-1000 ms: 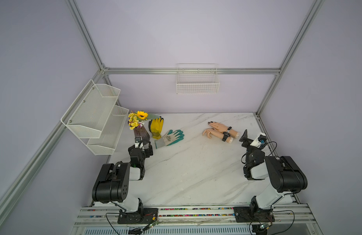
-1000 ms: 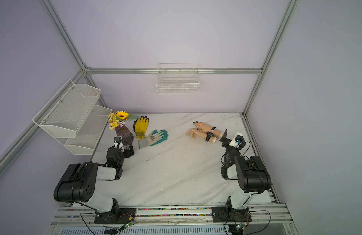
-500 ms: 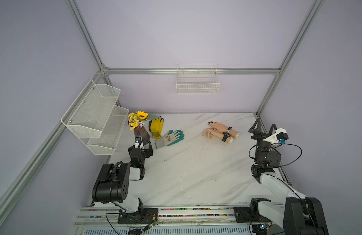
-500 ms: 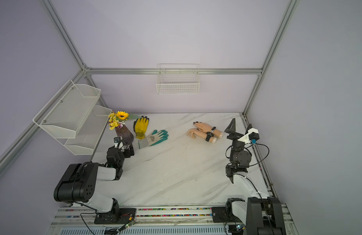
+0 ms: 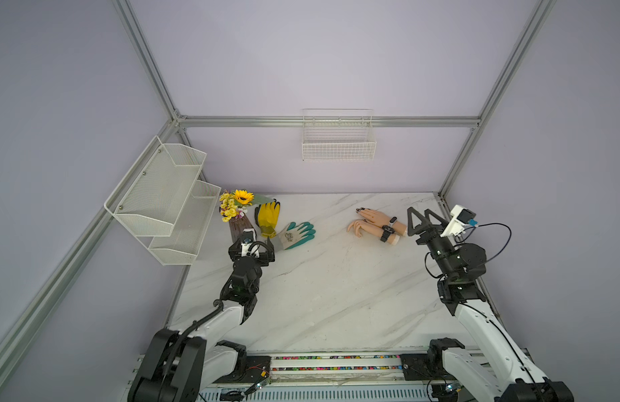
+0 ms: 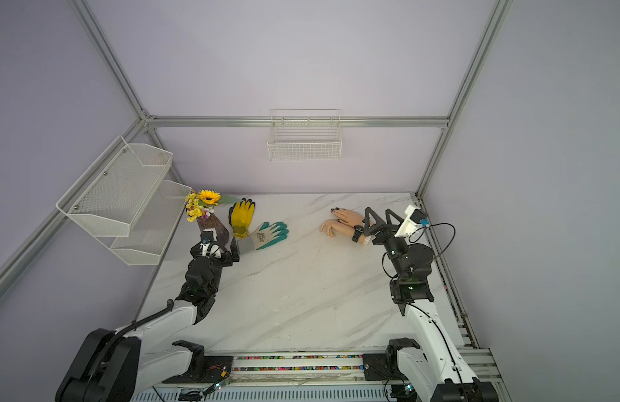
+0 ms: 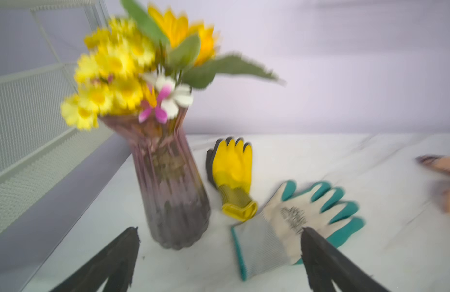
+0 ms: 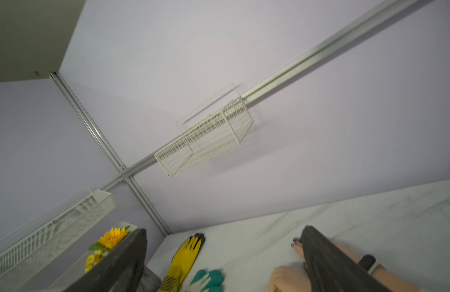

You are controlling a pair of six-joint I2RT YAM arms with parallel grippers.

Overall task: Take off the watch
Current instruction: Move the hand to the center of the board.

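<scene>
Presently, two mannequin hands [image 5: 371, 224] lie side by side near the far right corner of the marble counter [image 5: 319, 285], digits pointing toward the left edge and wrist stumps toward the right edge. The watch [image 5: 385, 233], black-strapped, encircles the wrist of the nearer hand. A second watch [image 5: 393, 220] with a pale strap sits on the wrist of the farther one. The right gripper [image 5: 421, 222] is held high above the counter, its fingers [image 8: 330, 263] spread wide and empty; it does not touch the stumps. The left gripper [image 5: 253, 247] is near the far left corner, its fingers likewise released and holding nothing. Just ahead of its tips are the base of a ribbed vase [image 7: 173, 202] of yellow flowers and the grey cuff of a teal-and-white glove [image 5: 296, 236]. A yellow glove [image 5: 266, 217] lies between that vase and that glove. A wire basket [image 5: 338, 146] hangs on the back wall, and a two-tier mesh shelf [image 5: 162, 198] on the left wall.
</scene>
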